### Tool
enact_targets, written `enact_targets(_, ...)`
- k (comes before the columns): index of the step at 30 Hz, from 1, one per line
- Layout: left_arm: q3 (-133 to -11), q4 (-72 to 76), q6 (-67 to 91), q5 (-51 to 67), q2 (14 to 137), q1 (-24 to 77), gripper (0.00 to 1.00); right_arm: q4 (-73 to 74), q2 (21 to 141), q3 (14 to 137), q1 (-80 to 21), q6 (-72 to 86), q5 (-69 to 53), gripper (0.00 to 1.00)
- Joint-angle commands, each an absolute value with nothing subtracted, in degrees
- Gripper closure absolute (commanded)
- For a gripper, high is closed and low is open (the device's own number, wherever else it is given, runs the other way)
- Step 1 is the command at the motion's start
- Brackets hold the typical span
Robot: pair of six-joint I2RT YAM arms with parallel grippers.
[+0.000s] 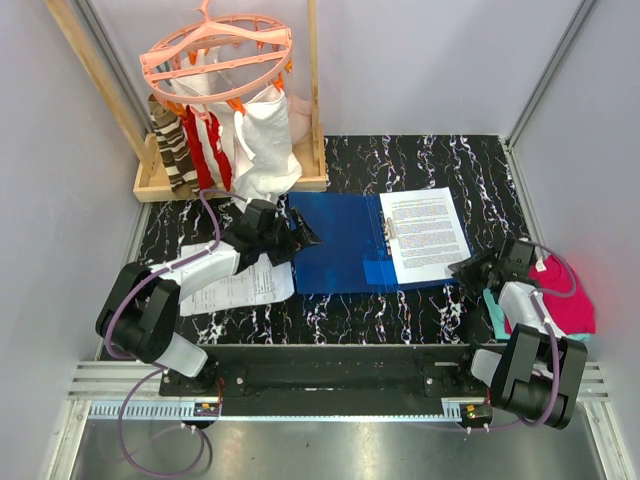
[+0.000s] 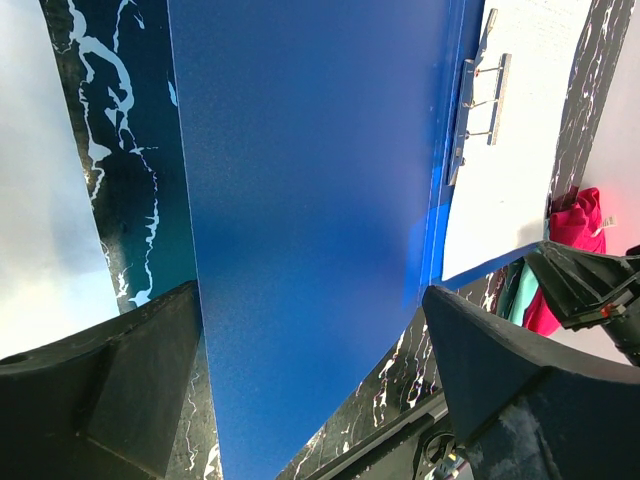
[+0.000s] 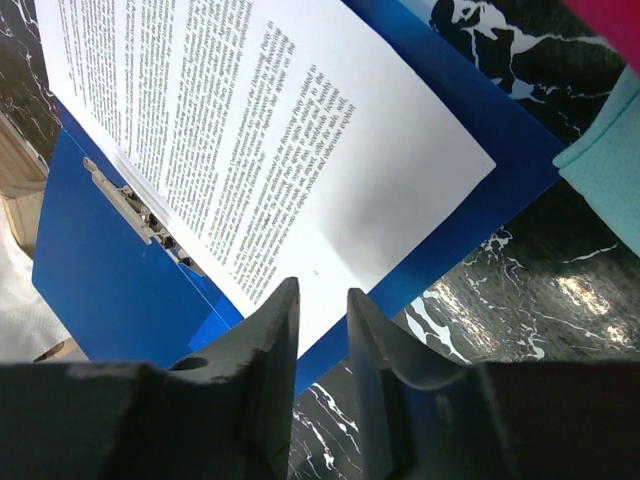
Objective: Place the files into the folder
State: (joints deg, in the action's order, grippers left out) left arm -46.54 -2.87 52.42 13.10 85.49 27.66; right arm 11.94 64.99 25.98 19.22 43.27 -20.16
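The blue folder (image 1: 335, 245) lies open on the black marbled table, its metal clip (image 1: 388, 228) along the spine. One printed sheet (image 1: 425, 235) lies on its right half. More printed sheets (image 1: 245, 285) lie on the table under my left arm. My left gripper (image 1: 298, 238) is wide open over the folder's left half (image 2: 300, 150), its fingers (image 2: 130, 370) on either side of the blue cover, holding nothing. My right gripper (image 1: 462, 268) hovers at the sheet's near right edge (image 3: 300, 130). Its fingers (image 3: 275, 330) stand a narrow gap apart with nothing between them.
A wooden frame (image 1: 230, 180) with a pink round hanger (image 1: 215, 55) and hanging cloths stands at the back left. A magenta cloth (image 1: 570, 295) and a teal cloth (image 1: 495, 310) lie by my right arm. White walls close in on both sides.
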Motion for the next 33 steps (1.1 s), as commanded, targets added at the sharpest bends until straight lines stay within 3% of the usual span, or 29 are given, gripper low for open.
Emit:
enact_targets(1,-47.11,-0.18,52.12,13.10,83.67,27.86,0.07,12.66,66.44,29.44,19.07,40.35,-18.63,0.71)
enact_targets(8,-47.20,-0.18,52.12,13.01,83.67,27.95,0.07,13.01,66.45,29.27,19.07,39.11,-18.72,0.79)
enact_targets(13,-47.63,-2.10,50.81,12.22,82.36,27.95,0.06,14.76,66.97,31.80,18.98,34.81,-18.99,0.74)
enact_targets(17,-47.99,-7.02,45.71,10.56,76.93,26.99,0.04,17.31,66.71,36.11,13.64,30.77,-16.00,0.62)
enact_targets(21,-45.80,-16.05,43.86,5.11,66.91,20.07,0.01,19.16,70.20,47.94,-2.59,28.48,-10.73,0.31)
enact_targets(25,-40.79,-21.35,46.92,1.93,54.44,9.08,0.01,19.07,80.92,61.58,-22.61,26.90,-7.74,0.15)
enact_targets(33,-29.45,-20.84,56.07,11.07,48.60,-7.73,0.01,19.68,108.35,92.85,-40.51,16.10,-10.18,0.04)
